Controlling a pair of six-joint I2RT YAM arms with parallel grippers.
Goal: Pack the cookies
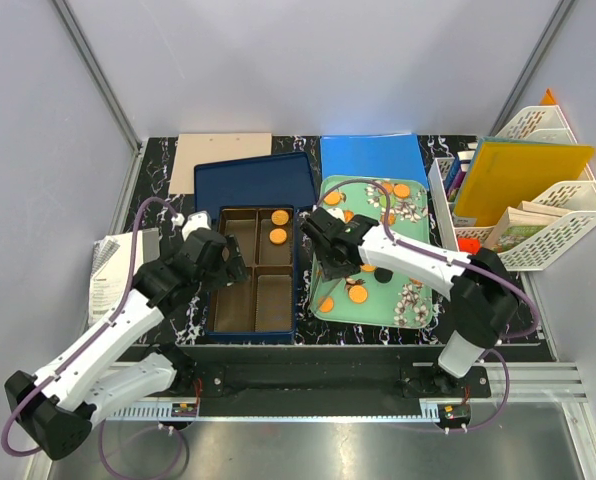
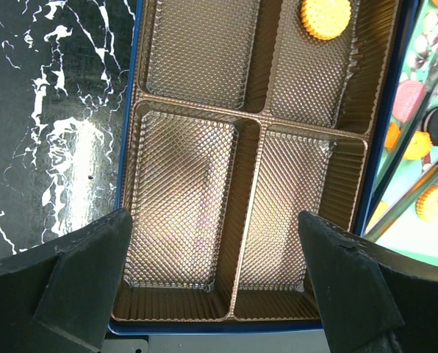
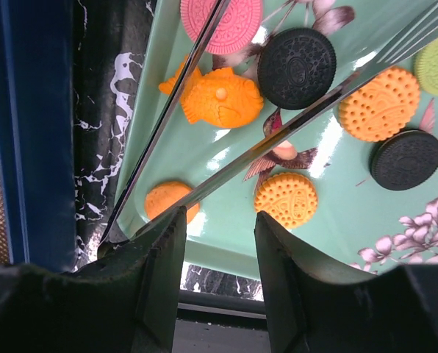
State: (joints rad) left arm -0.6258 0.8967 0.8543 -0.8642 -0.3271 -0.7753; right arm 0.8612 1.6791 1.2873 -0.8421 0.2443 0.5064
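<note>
Cookies (image 1: pixel 358 294) lie scattered on the mint-green tray (image 1: pixel 373 313). Up close I see orange (image 3: pixel 285 198), black (image 3: pixel 296 57), pink (image 3: pixel 221 22) and green (image 3: pixel 436 62) ones, plus an orange fish-shaped one (image 3: pixel 219 99). Two orange cookies (image 1: pixel 278 227) rest in the far right compartment of the blue box's gold insert (image 1: pixel 240 300); one of these cookies (image 2: pixel 325 16) shows in the left wrist view. My right gripper (image 1: pixel 323 250) (image 3: pixel 219 220) hovers over the tray's left near part, open, nothing between its fingers. My left gripper (image 1: pixel 223 262) (image 2: pixel 213 220) hangs wide open over the insert's (image 2: pixel 197 184) bare near compartments.
The box's blue lid (image 1: pixel 250 180) lies behind it, with a brown board (image 1: pixel 223 158) and a blue folder (image 1: pixel 373 158) further back. White file racks (image 1: pixel 538 215) stand at the right, papers (image 1: pixel 108 275) at the left. The right arm's cable (image 3: pixel 197 73) crosses the tray.
</note>
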